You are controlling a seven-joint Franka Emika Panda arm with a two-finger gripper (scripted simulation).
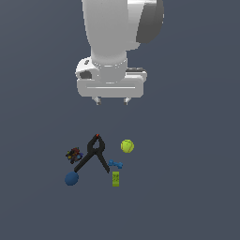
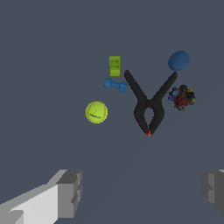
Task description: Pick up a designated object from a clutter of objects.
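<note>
The gripper [image 1: 112, 100] hung above the clutter, its two short grey fingertips spread wide and holding nothing; in the wrist view the blocky, matte grey fingers [image 2: 70, 192] stood far apart at the frame's edges, with bare dark floor between them. Its white, smooth housing was well clear of every item.

Below it lay the black clamp [image 1: 93, 154], a forked, matte shape with a small orange-red tip pointing toward the gripper and two long handles splayed away. The dark blue ball [image 1: 71, 178], smooth and plain, sat at the end of one handle, just beside or perhaps touching it; the exterior view was too small to settle that. It was the item farthest toward the exterior view's left.

The dark multicoloured toy [image 1: 74, 155], lumpy and knobbed, lay just beside the same handle. On the clamp's other side sat the yellow-green tennis ball [image 1: 127, 146], with a seam line visible, the bright blue bone-shaped piece [image 1: 116, 164], and the green block [image 1: 116, 178], rectangular with studs. The floor [image 1: 187, 187] was flat slate grey.
</note>
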